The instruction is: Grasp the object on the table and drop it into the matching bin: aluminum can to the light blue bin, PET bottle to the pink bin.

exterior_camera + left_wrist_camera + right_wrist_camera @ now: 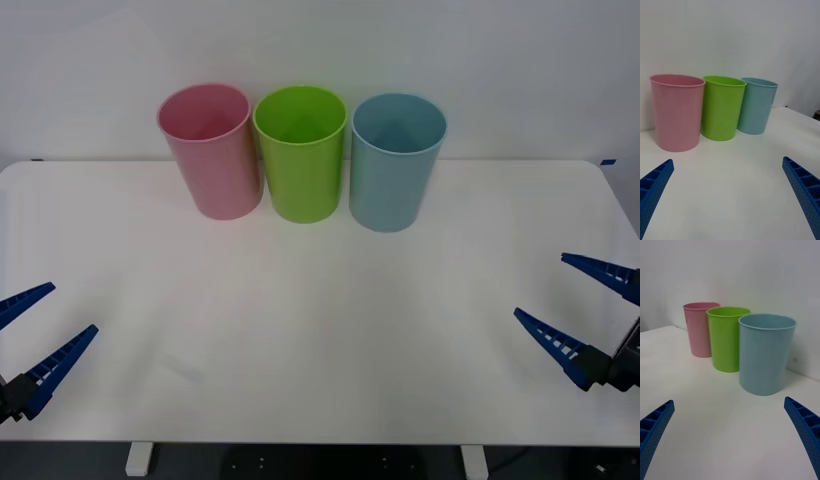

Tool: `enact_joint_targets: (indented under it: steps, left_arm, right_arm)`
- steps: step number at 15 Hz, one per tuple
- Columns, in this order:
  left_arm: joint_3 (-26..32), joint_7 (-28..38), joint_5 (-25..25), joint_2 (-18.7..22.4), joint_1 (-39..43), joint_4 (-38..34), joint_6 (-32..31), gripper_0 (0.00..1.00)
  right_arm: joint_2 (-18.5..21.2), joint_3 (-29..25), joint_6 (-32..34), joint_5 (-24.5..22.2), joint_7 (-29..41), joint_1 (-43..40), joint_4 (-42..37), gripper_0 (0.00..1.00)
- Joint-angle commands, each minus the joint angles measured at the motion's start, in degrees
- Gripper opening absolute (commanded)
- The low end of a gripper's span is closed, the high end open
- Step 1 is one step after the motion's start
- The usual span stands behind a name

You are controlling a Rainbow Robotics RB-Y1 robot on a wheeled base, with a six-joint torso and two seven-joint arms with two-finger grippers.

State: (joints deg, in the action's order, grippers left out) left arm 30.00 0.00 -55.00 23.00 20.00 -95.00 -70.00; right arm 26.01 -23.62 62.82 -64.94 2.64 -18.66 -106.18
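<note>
Jaws spread wide on both grippers, holding nothing. Left gripper [32,335] high over table [320,340] near left front edge; right gripper [580,310] near right edge. Light blue bin [396,162] upright at table's back, rightmost of row; lime green bin [300,152] in middle, pink bin [208,150] leftmost, neighbours nearly touching. No readable writing on bins.

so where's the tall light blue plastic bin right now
The tall light blue plastic bin stands at the table's far edge in the front view, rightmost of three, beside the lime green bin.
</note>
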Motion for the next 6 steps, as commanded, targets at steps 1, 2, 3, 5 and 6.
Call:
enact_joint_targets:
  steps: [1, 2, 3, 5, 6]
  left_arm:
    - [0.00, 0.00, 0.00, 0.00, 0.00, 0.00, 0.00, 1.00]
    - [0.00, 0.00, 0.00, 0.00, 0.00, 0.00, 0.00, 1.00]
    - [0.00, 0.00, 0.00, 0.00, 0.00, 0.00, 0.00, 1.00]
    - [0.00, 0.00, 0.00, 0.00, 0.00, 0.00, 0.00, 1.00]
    - [0.00, 0.00, 0.00, 0.00, 0.00, 0.00, 0.00, 1.00]
  right_arm:
    - [-0.79, 0.16, 1.96, -0.01, 0.00, -1.99, 0.01, 1.00]
    - [-0.87, 0.24, 1.87, -0.01, 0.08, -2.25, 0.01, 1.00]
    - [-0.87, 0.24, 1.87, -0.01, 0.08, -2.25, 0.01, 1.00]
    - [-0.87, 0.24, 1.87, -0.01, 0.08, -2.25, 0.01, 1.00]
    - [-0.87, 0.24, 1.87, -0.01, 0.08, -2.25, 0.01, 1.00]
